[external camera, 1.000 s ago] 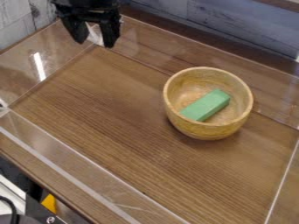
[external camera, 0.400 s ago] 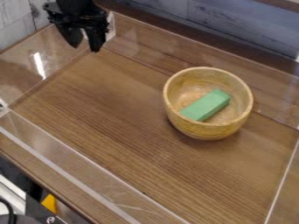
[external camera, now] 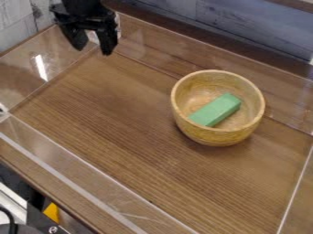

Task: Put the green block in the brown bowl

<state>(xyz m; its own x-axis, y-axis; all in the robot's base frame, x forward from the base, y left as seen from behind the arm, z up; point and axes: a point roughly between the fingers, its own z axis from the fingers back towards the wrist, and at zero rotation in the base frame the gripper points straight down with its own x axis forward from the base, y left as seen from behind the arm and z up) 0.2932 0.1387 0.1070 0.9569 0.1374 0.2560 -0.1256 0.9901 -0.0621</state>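
- Walls of clear plastic (external camera: 25,64) are bounding the wooden tabletop (external camera: 123,137) on the left and along the near edge, with reflections showing on the left panel.
- Gripper (external camera: 93,40) is hanging at the upper left corner, close to the left wall and the far edge, pointing steeply down with its two dark fingers (external camera: 77,37) spread apart and nothing between them.
- Bare wood is lying open across the centre, between the gripper and the bowl, which are sitting well apart.
- Brown bowl (external camera: 184,123) is sitting upright right of centre, clear of the right wall.
- Green block (external camera: 214,111) is lying inside the brown bowl, resting tilted against its inner surface, one end pointing toward the far right rim.
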